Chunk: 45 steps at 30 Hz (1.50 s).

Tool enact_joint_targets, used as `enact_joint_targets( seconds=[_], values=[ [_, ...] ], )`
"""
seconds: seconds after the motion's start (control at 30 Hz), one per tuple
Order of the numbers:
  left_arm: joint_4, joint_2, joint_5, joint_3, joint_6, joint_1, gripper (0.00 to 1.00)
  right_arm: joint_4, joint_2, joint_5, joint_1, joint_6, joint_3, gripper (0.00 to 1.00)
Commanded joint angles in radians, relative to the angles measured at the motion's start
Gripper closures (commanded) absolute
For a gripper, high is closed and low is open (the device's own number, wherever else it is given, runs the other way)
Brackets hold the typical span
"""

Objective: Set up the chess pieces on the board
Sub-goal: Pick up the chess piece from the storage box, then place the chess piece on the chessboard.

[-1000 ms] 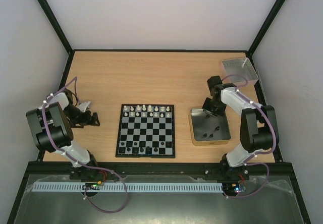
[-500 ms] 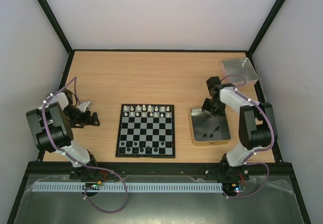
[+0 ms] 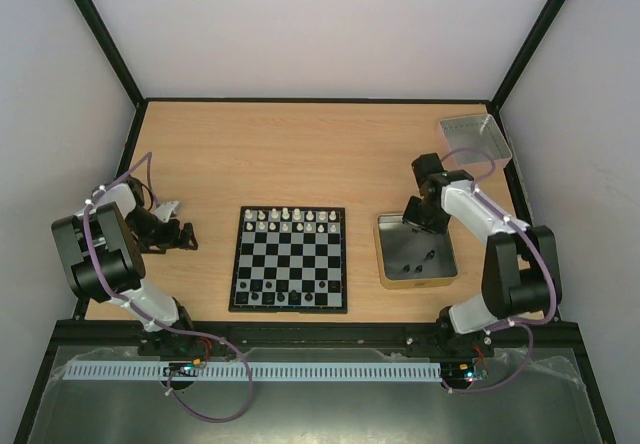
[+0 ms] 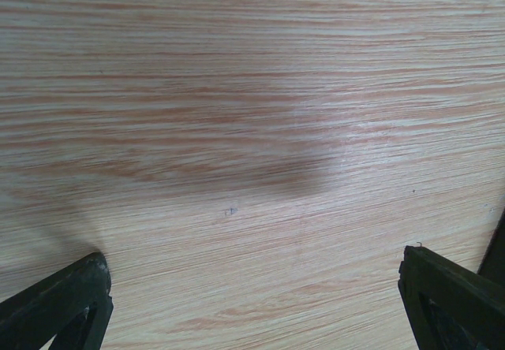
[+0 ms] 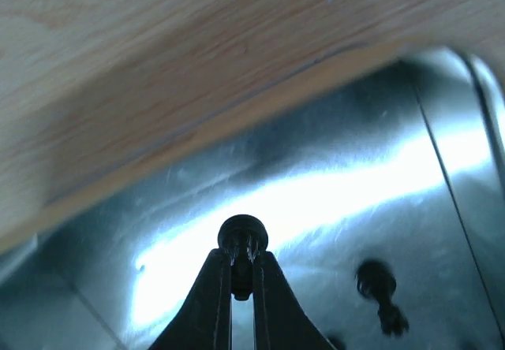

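The board lies at mid-table, with white chess pieces along its two far rows and a few black ones on the near rows. Over the far end of the metal tin, my right gripper is shut on a black chess piece, its round base showing between the fingertips of that gripper. Another black piece lies on the tin floor. At the table's left, my left gripper stands open over bare wood, fingers wide apart.
A grey square tray sits at the back right corner. A few loose black pieces lie in the tin, right of the board. Black frame posts border the table on both sides.
The right jaws have closed onto the black piece in the tin, and the right arm's elbow has swung outward to the right. The left arm has not moved.
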Motion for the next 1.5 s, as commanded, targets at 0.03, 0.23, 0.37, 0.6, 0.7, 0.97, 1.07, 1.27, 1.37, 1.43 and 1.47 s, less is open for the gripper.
enact_joint_targets(
  seconds=[0.03, 0.23, 0.37, 0.6, 0.7, 0.97, 1.07, 1.27, 1.37, 1.43, 1.47],
  values=[
    [-0.015, 0.016, 0.005, -0.018, 0.011, 0.008, 0.01, -0.128, -0.120, 0.055, 0.085, 0.001, -0.008, 0.98],
    [-0.018, 0.019, 0.010, -0.016, 0.014, 0.007, 0.01, -0.239, -0.227, 0.049, 0.157, 0.014, 0.022, 0.98],
    [-0.021, 0.007, 0.011, -0.015, 0.014, 0.008, 0.01, -0.302, -0.282, 0.069, 0.250, 0.061, 0.047, 0.98],
    [-0.021, 0.029, 0.001, -0.014, 0.005, -0.006, 0.01, -0.326, -0.299, 0.101, 0.468, 0.185, 0.101, 0.98],
    [-0.015, 0.019, -0.006, -0.016, -0.002, -0.017, 0.01, -0.301, -0.260, 0.105, 0.605, 0.245, 0.127, 0.98],
    [-0.007, 0.003, -0.018, -0.019, -0.009, -0.021, 0.01, -0.149, -0.175, 0.078, 0.868, 0.346, 0.084, 0.98],
    [-0.007, -0.002, -0.018, -0.020, -0.007, -0.019, 0.01, -0.117, -0.157, 0.063, 0.912, 0.358, 0.039, 0.98],
    [-0.007, -0.005, -0.017, -0.021, -0.006, -0.017, 0.01, -0.079, -0.056, 0.065, 1.053, 0.381, 0.069, 0.98],
    [-0.007, -0.007, -0.016, -0.021, -0.005, -0.015, 0.01, -0.071, -0.008, 0.069, 1.097, 0.389, 0.097, 0.98],
    [-0.007, -0.006, -0.014, -0.020, -0.003, -0.012, 0.01, -0.074, 0.004, 0.072, 1.103, 0.389, 0.106, 0.98],
    [-0.009, -0.006, -0.012, -0.020, -0.002, -0.012, 0.01, -0.072, 0.005, 0.069, 1.103, 0.390, 0.107, 0.98]
  ],
)
